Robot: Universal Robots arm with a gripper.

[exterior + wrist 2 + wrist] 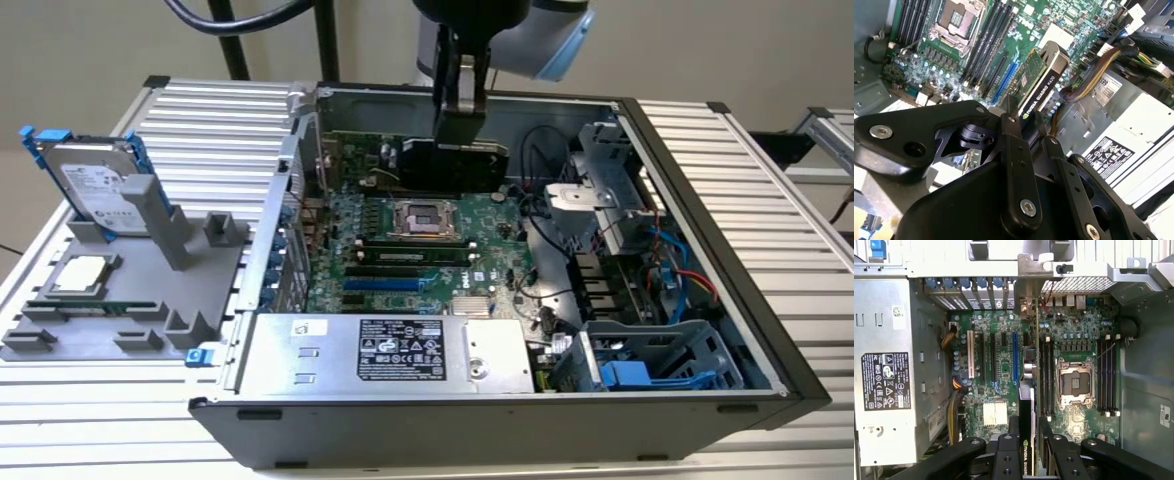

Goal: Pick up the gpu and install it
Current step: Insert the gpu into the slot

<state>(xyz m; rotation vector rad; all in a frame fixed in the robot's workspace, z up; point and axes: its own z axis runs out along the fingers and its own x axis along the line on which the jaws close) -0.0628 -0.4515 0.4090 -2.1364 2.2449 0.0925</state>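
Observation:
My gripper [459, 118] is shut on the gpu [454, 165] and holds it on edge over the far part of the motherboard [400, 255] inside the open computer case. In both wrist views the two black fingers [1013, 142] clamp the card's near end. The gpu [1043, 80] shows its black shroud beside its green board. In the first wrist view the gpu [1027, 402] runs edge-on between the blue slot [1015, 355] and the memory slots, and its silver bracket [1026, 287] is up at the case's rear wall. I cannot tell whether it touches a slot.
The power supply [400, 350] fills the case's near side, with cables and a drive cage [641, 370] toward the exterior view's right. The CPU socket [424, 218] lies beside the card. Outside, on the exterior view's left, a grey fixture [160, 300] holds a hard drive [100, 185].

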